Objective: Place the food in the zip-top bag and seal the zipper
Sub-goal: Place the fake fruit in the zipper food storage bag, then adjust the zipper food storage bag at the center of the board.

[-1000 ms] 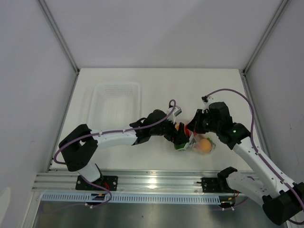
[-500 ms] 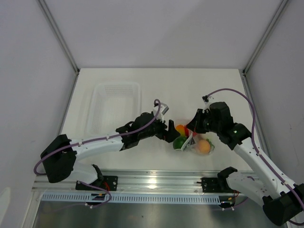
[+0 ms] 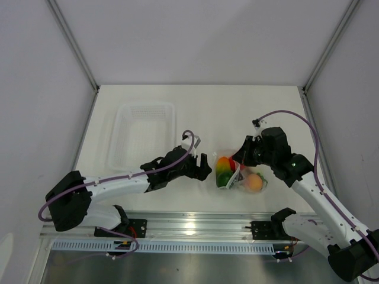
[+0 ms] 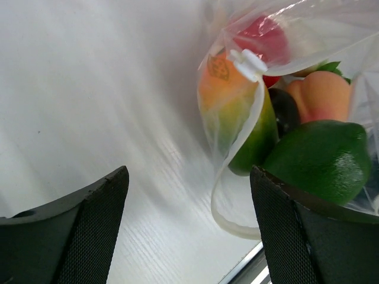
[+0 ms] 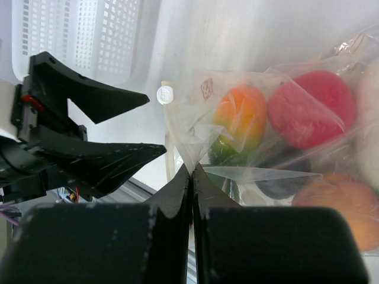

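The zip-top bag (image 3: 241, 175) lies right of centre with its mouth facing left. Inside I see the mango (image 3: 223, 163), a green fruit (image 3: 224, 178), a red piece (image 3: 239, 166) and the peach (image 3: 254, 182). My right gripper (image 3: 238, 158) is shut on the bag's upper film (image 5: 195, 151) near the mouth. The right wrist view also shows the dark brown piece (image 5: 280, 186) and part of the white radish (image 5: 373, 133). My left gripper (image 3: 203, 167) is open and empty, just left of the mouth. The zipper strip (image 4: 220, 201) with its white slider (image 4: 249, 63) hangs open beside the green fruit (image 4: 320, 157).
The white perforated tray (image 3: 144, 137) stands at the left behind my left arm, and its wall shows in the right wrist view (image 5: 83, 35). The table's metal front rail (image 3: 189, 225) runs just below the bag.
My left gripper has drawn back leftward out of the bag's mouth, open and empty. The bag and the right gripper have stayed put.
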Tool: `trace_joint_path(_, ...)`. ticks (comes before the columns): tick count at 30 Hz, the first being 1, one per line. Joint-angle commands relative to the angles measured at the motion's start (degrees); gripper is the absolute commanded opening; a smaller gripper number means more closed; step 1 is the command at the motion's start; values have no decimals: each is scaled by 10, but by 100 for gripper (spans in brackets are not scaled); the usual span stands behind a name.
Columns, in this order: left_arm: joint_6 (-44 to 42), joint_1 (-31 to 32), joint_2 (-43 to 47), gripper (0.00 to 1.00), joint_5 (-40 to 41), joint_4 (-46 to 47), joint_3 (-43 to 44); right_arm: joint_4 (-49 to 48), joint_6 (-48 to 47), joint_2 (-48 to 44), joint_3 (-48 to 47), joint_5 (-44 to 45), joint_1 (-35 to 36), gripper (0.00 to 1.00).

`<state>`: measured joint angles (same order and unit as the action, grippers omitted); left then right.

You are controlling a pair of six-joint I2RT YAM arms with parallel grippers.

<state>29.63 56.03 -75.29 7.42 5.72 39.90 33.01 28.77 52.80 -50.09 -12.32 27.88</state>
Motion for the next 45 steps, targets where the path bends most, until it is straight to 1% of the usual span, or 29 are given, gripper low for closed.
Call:
trace_joint_path(1,21,2,-26,84,1,5,-2,-11,9,-12,-23,-5,-2,0)
trace_joint_path(4,30,2,-52,79,-22,13,7,-8,9,-13,-24,-3,-3,0)
trace_joint_path(5,36,2,-66,75,-31,21,6,-8,8,-16,-23,-2,-3,0)
trace_joint_path(7,45,2,-79,70,-56,38,4,-7,9,-16,-23,1,-2,0)
trace_joint_path(8,51,2,-87,64,-63,46,4,-5,8,-16,-22,2,-3,0)
trace_joint_path(10,56,2,-110,58,-90,52,11,-6,9,-16,-22,3,-3,0)
trace_joint_path(11,58,2,-118,52,-96,55,13,-5,8,-16,-22,3,-2,0)
trace_joint_path(13,62,2,-130,45,-110,62,14,-4,8,-16,-21,5,-3,0)
trace_joint_path(14,63,2,-132,36,-113,65,15,-3,8,-17,-21,5,-3,0)
trace_joint_path(16,61,2,-130,27,-116,64,18,-4,7,-17,-19,7,-3,0)
trace_joint_path(17,55,2,-130,18,-116,61,26,-4,7,-17,-19,7,-3,0)
trace_joint_path(19,51,2,-126,9,-116,44,33,-5,7,-16,-19,8,-3,0)
trace_joint_path(20,47,2,-124,1,-112,36,41,-7,7,-16,-19,8,-3,0)
trace_joint_path(25,36,2,-83,1,-99,4,63,0,0,-16,-26,14,-5,0)
trace_joint_path(29,19,2,-30,1,-92,-31,84,6,-9,-16,-29,22,-10,0)
trace_joint_path(35,1,2,13,1,-138,-53,133,26,-25,-9,-41,38,-14,0)
trace_joint_path(37,-5,2,21,1,-165,-53,155,36,-30,-13,-47,56,-15,0)
trace_joint_path(39,-19,2,11,0,-179,-102,189,44,-40,-18,-54,67,-16,0)
trace_joint_path(42,-17,1,-6,1,-161,-169,228,58,-47,-24,-63,77,-16,0)
trace_joint_path(45,-16,1,-11,0,-168,-155,212,51,-47,-30,-45,71,-16,0)
